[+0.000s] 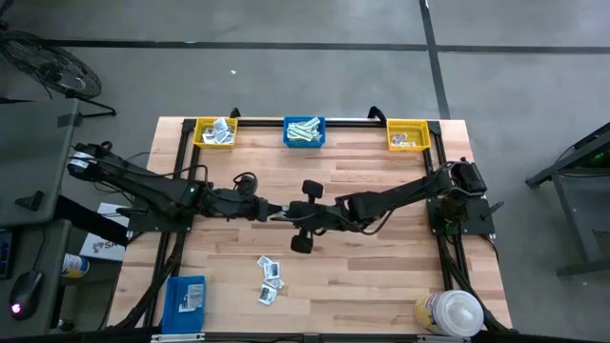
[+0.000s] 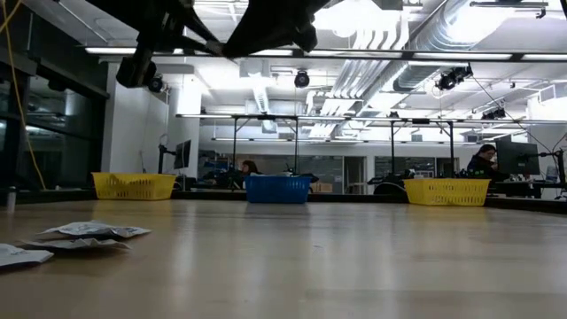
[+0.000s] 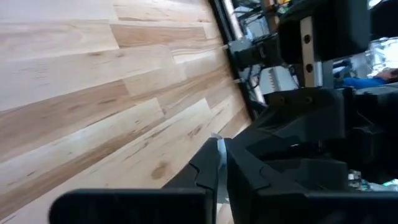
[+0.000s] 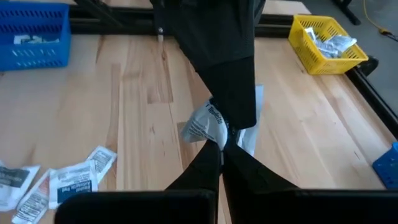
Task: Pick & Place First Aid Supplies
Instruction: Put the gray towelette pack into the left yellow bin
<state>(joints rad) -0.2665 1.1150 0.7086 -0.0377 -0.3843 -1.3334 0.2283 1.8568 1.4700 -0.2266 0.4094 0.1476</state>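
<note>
Two grippers were together above the middle of the table (image 1: 381, 276), sharing one white paper packet (image 4: 204, 126) held clear of the wood. The right gripper (image 4: 222, 152) had its fingers pressed together on the packet's lower corner. The left gripper (image 3: 217, 168) came in from the opposite side with its fingers drawn nearly together, a sliver of white showing between the tips, so it appeared to be pinching the same packet.

The packet looked crumpled and limp, so I judged it very light and floppy, likely to bend or slip rather than break. A firm pinch across a flat edge or corner seemed the best hold. With both grippers on it, a pull could tear the paper.

More loose packets (image 1: 270, 279) lay in a small cluster toward the front edge, left of centre. Along the far edge stood a yellow bin (image 1: 215, 132) near the left corner, a blue bin (image 1: 304, 131) at the middle and another yellow bin (image 1: 407, 135) near the right corner, each holding supplies. A second blue bin (image 1: 186, 297) sat at the front left corner and a white-capped bottle (image 1: 448, 312) at the front right.

The surface was pale wooden planking with a dark frame. Beyond it lay a workshop with strip lights, ceiling ducts and a person (image 2: 485, 159) at a desk.
</note>
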